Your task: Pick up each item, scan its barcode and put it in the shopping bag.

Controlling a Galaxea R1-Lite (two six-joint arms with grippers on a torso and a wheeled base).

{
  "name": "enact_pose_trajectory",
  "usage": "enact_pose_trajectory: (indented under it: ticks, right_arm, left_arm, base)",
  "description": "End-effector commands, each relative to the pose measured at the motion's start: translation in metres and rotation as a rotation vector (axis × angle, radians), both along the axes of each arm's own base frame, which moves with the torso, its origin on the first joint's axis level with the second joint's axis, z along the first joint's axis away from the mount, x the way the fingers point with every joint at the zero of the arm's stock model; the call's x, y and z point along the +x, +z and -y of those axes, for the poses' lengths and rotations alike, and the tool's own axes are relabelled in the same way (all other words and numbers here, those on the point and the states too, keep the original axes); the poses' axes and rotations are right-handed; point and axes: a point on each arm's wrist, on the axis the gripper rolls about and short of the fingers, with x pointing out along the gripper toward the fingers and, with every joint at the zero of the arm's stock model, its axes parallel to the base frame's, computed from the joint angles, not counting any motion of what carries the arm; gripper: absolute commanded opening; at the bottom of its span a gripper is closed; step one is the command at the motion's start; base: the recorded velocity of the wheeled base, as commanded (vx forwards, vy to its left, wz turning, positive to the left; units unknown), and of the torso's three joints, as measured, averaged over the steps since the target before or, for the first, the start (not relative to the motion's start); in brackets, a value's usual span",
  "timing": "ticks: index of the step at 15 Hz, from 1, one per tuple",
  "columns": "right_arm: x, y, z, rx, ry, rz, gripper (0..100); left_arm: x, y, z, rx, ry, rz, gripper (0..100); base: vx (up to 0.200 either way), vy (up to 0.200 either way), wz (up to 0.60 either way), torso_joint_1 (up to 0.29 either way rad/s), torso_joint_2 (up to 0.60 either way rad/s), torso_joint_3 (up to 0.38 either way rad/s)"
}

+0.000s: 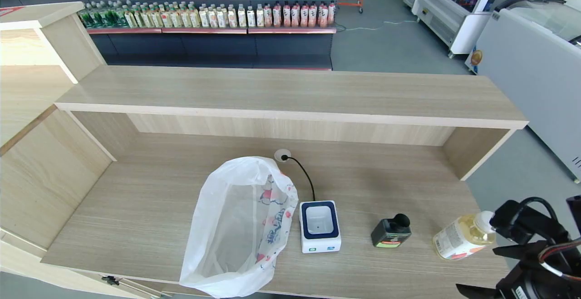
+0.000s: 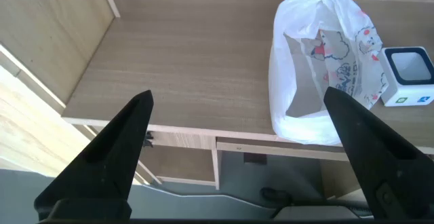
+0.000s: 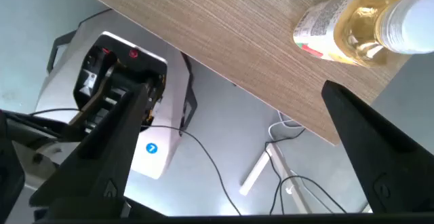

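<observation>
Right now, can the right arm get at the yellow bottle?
Probably yes. The yellow bottle stands upright near the counter's right end, close to the right gripper, whose jaws stand open, with nothing between them.

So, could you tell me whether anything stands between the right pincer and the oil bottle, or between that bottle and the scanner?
Nothing visible separates the open right pincer from the oil bottle, which stands by the right end of the counter. Between that bottle and the scanner, though, a small dark bottle stands on the counter.
</observation>
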Motion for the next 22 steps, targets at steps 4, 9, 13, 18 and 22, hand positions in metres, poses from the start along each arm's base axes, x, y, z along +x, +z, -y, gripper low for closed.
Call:
enact_pose_trajectory:
  ticks: [4, 9, 13, 18, 22]
  right_arm:
    - [0.057, -0.043, -0.013, -0.156, 0.088, -0.048, 100]
    - [0.089, -0.066, -0.023, -0.193, 0.139, 0.01, 100]
    - [0.11, -0.076, -0.029, -0.196, 0.154, 0.009, 100]
    - [0.133, -0.077, -0.045, -0.156, 0.208, 0.034, 100]
    - [0.138, -0.089, -0.056, -0.148, 0.245, 0.029, 100]
  left_arm:
    - [0.0, 0.0, 0.0, 0.0, 0.0, 0.0, 100]
    - [0.0, 0.0, 0.0, 0.0, 0.0, 0.0, 100]
    - [0.0, 0.0, 0.0, 0.0, 0.0, 0.0, 100]
    - [0.0, 0.0, 0.0, 0.0, 0.0, 0.0, 100]
    - [0.0, 0.0, 0.0, 0.0, 0.0, 0.0, 100]
  base:
    - [0.0, 0.0, 0.0, 0.0, 0.0, 0.0]
    - [0.0, 0.0, 0.0, 0.0, 0.0, 0.0]
    - [0.0, 0.0, 0.0, 0.0, 0.0, 0.0]
    - [0.0, 0.0, 0.0, 0.0, 0.0, 0.0]
    - [0.0, 0.0, 0.0, 0.0, 0.0, 0.0]
